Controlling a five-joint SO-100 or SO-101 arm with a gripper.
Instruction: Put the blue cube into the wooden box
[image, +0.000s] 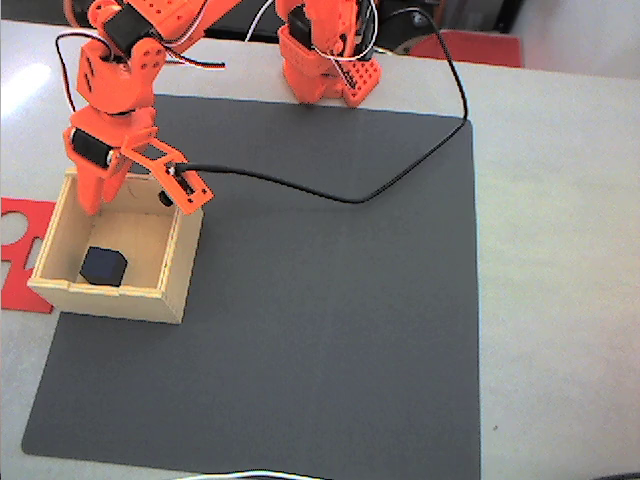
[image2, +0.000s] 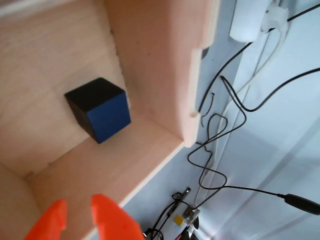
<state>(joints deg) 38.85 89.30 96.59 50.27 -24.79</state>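
Note:
The wooden box (image: 112, 298) stands at the left edge of the black mat in the fixed view. The blue cube (image: 102, 265) lies on its floor near the front left corner, touching nothing but the floor. My orange gripper (image: 96, 198) hangs over the box's back left part, above and behind the cube. In the wrist view the blue cube (image2: 98, 116) rests close to a wall of the wooden box (image2: 160, 60). My gripper (image2: 77, 209) shows at the bottom edge, its tips a narrow gap apart with nothing between them and clear of the cube.
A flat red cut-out piece (image: 22, 250) lies left of the box. The black mat (image: 320, 320) spreads right and forward. A black cable (image: 350, 195) runs from the wrist across the mat to the arm's base (image: 325, 60). Loose cables (image2: 220, 125) hang beyond the box wall.

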